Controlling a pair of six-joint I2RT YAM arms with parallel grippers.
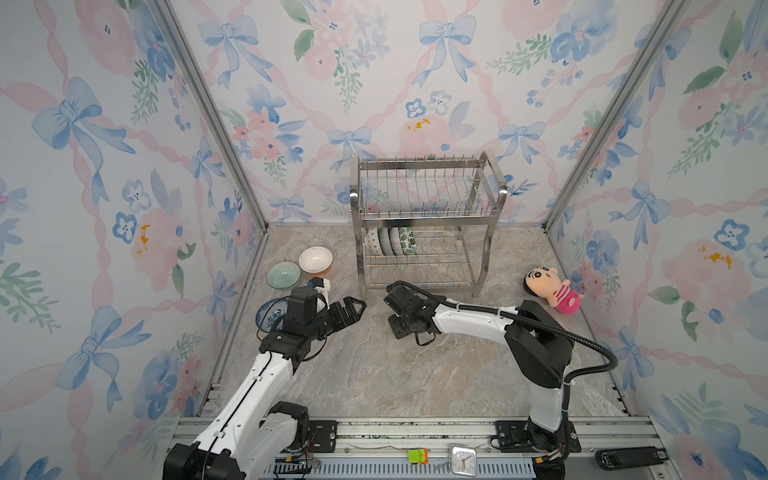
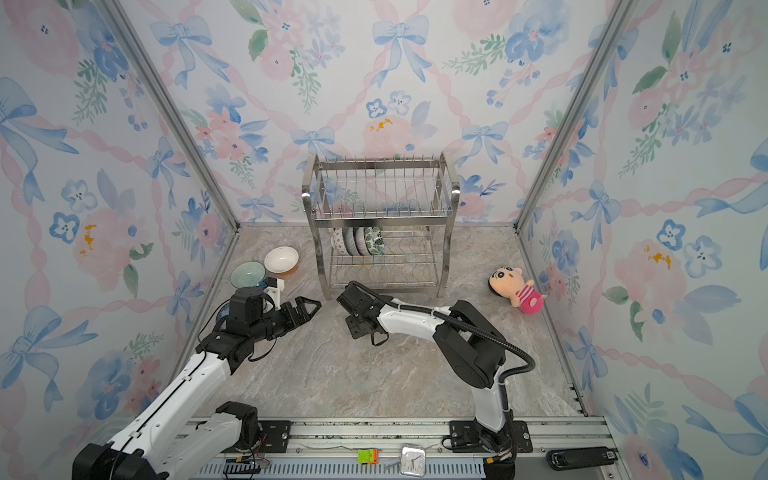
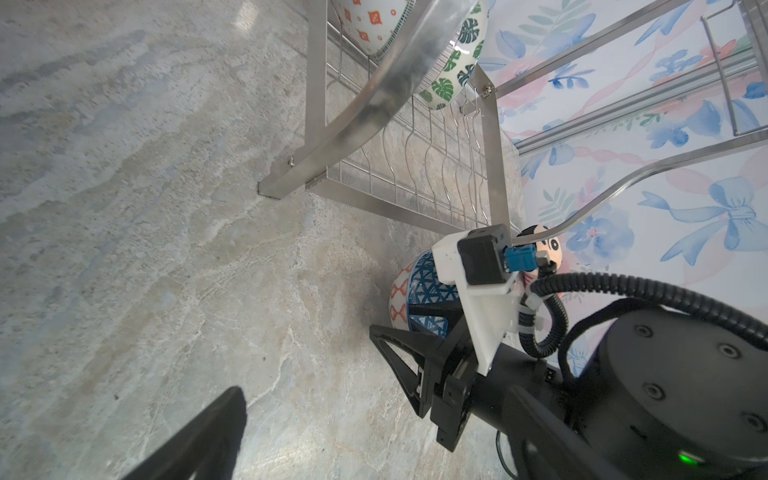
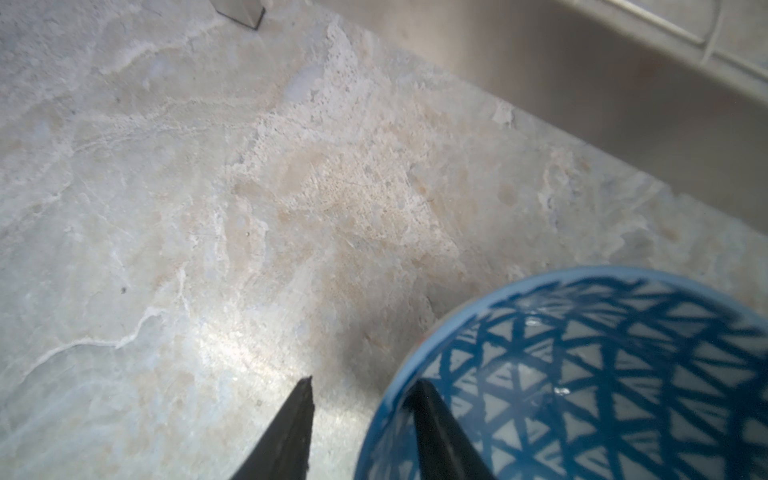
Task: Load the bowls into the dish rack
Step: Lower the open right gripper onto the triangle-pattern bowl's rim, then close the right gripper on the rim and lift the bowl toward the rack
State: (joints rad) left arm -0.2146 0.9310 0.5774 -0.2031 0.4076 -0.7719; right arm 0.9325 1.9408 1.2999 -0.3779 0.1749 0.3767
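A bowl [image 4: 602, 374] with a blue triangle lattice inside stands on the table in front of the dish rack [image 1: 428, 216]. My right gripper [image 4: 363, 382] straddles its rim, one finger inside and the other outside with a gap to the wall. The left wrist view shows the same bowl [image 3: 428, 286]; in both top views the right wrist hides it. My left gripper [image 1: 355, 309] hovers open and empty to its left. Several bowls [image 1: 390, 241] stand on edge in the rack's lower tier. A white-and-orange bowl [image 1: 316, 258], a pale green bowl [image 1: 283, 274] and a blue floral bowl [image 1: 270, 313] sit at the left.
A pink plush doll [image 1: 552, 291] lies right of the rack. The rack's near left leg [image 3: 291, 174] stands close to both grippers. A small clock [image 1: 463, 459] sits on the front rail. Patterned walls close in three sides.
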